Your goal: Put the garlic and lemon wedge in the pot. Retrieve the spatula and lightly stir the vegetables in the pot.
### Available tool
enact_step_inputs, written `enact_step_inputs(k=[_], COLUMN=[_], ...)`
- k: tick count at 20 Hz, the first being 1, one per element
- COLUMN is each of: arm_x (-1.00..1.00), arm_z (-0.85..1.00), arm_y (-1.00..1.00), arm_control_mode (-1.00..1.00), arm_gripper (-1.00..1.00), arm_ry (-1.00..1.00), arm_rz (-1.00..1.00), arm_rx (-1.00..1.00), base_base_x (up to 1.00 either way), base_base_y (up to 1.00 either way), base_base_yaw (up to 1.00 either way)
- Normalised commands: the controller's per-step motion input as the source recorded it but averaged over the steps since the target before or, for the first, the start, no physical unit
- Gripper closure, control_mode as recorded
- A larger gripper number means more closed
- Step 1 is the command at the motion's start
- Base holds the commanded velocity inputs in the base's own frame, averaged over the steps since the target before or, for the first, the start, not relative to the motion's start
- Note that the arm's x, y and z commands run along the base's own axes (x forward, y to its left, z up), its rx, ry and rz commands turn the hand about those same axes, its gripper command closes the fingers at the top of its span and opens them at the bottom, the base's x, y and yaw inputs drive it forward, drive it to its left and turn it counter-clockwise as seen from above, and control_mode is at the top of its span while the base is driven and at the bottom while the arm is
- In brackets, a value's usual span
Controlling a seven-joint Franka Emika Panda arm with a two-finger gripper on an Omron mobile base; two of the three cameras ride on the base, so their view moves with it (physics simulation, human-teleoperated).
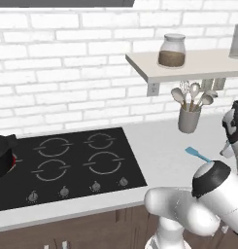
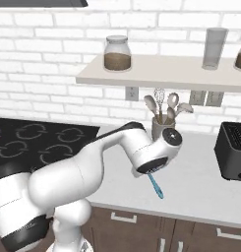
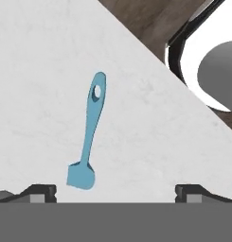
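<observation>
Gripper (image 3: 115, 191) hovered spread wide above spatula (image 3: 88, 137), which lay flat on counter (image 3: 37, 71). Advisable: centre over thin handle, descend straight, close gently. Pot (image 1: 1, 155) sat well apart on stove.

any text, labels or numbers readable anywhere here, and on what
None: no readable words, brands or numbers anywhere.
The glass jar with brown contents on the shelf has no label.
The small round stove knobs carry marks too small to read.
The black toaster and the long light-blue spatula are unmarked.
</observation>
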Motion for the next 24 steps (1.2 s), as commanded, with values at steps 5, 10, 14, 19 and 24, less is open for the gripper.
enact_step_inputs(k=[5, 10, 14, 19, 24], arm_x=[-0.18, -0.06, -0.15, -0.55, -0.20], arm_z=[-0.67, -0.54, -0.26, -0.19, -0.09], arm_y=[-0.25, -0.14, -0.04, 0.00, 0.00], arm_control_mode=[-1.00, -1.00, -1.00, -1.00, -1.00], arm_gripper=[-1.00, -1.00, -1.00, -1.00, -1.00], arm_ry=[0.00, 0.00, -0.02, -0.12, -0.17], arm_rz=[-0.06, -0.08, -0.05, -0.02, 0.00], arm_rx=[0.14, 0.03, 0.05, 0.10, 0.10], base_base_x=[0.00, 0.00, 0.00, 0.00, 0.00], base_base_y=[0.00, 0.00, 0.00, 0.00, 0.00], base_base_yaw=[0.00, 0.00, 0.00, 0.00, 0.00])
